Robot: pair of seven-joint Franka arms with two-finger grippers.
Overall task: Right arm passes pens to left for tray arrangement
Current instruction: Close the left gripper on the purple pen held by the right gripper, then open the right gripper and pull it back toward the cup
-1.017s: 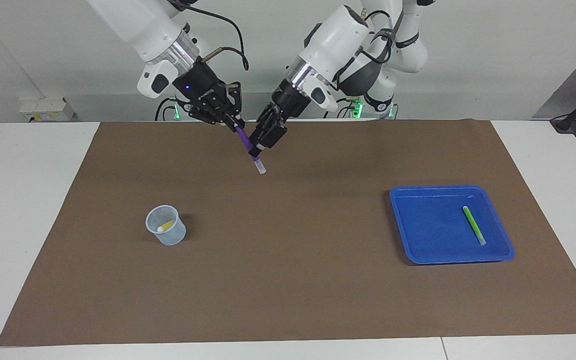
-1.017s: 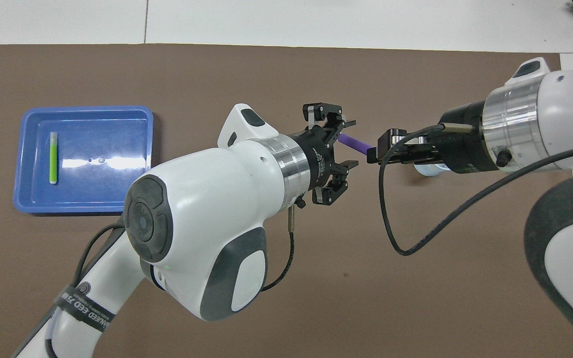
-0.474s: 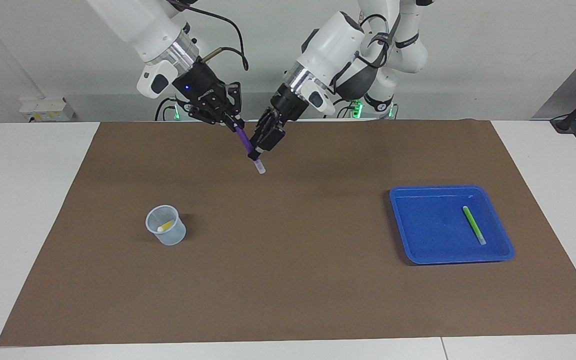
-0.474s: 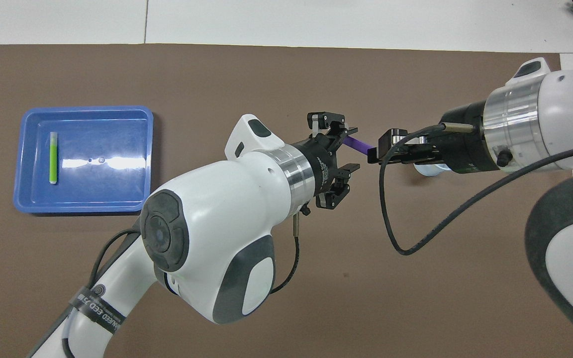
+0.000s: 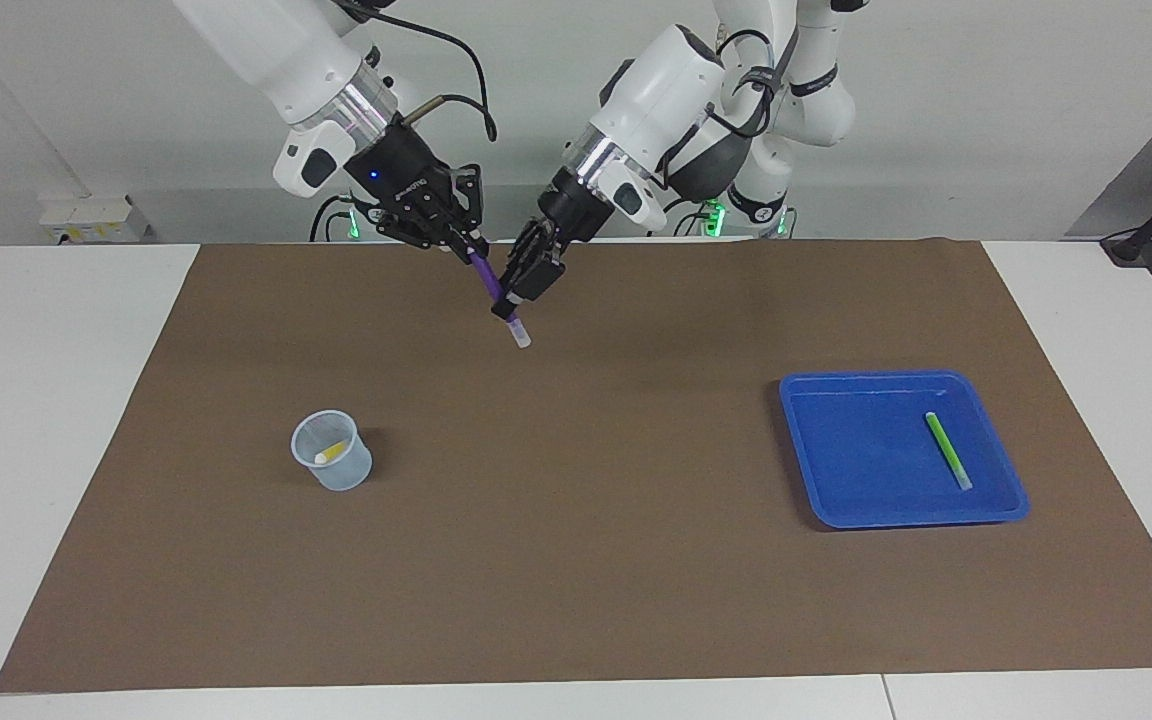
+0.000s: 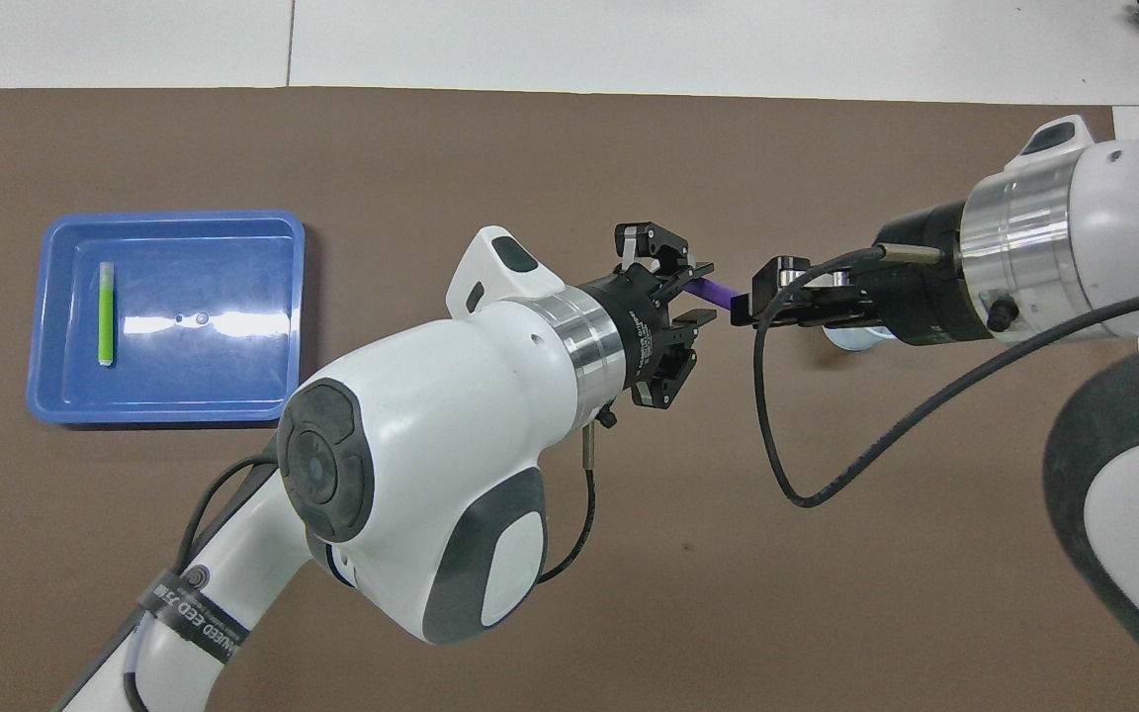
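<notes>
- Right gripper (image 5: 464,243), black with a small blue light, hangs in the upper middle of the facing view, clamped on the top end of the slim purple marker pen (image 5: 492,288); the pen slants down over the brown counter (image 5: 576,560) with its pale tip lowest, which leaves its lower length free for a second grasp.
- Left gripper (image 5: 524,284), black with no light, comes in from the upper right of that frame and meets the pen lower down; I cannot tell whether its fingers are pressed onto the pen or only set around it.
- Judging by this, the hand-over is mid-way, and the right gripper should not let go before the left has a firm hold.
- Shallow bright blue plastic tray (image 5: 804,450) sits at the lower right, with the bright green marker pen (image 5: 948,450) lying flat in it.
- Small translucent cup (image 5: 332,450) stands at the lower left, and the yellow marker pen (image 5: 333,452) leans inside.
- Nothing lies on the counter between the grippers and the tray.
- From overhead, the left gripper (image 6: 680,294) sits mid-frame, its white arm hiding much of the counter below it.
- A short purple stretch of pen (image 6: 718,290) shows between it and the right gripper (image 6: 749,297).
- At the left of the frame, the tray (image 6: 65,405) holds the green pen (image 6: 107,314).
- The right gripper hides nearly all of the cup.
</notes>
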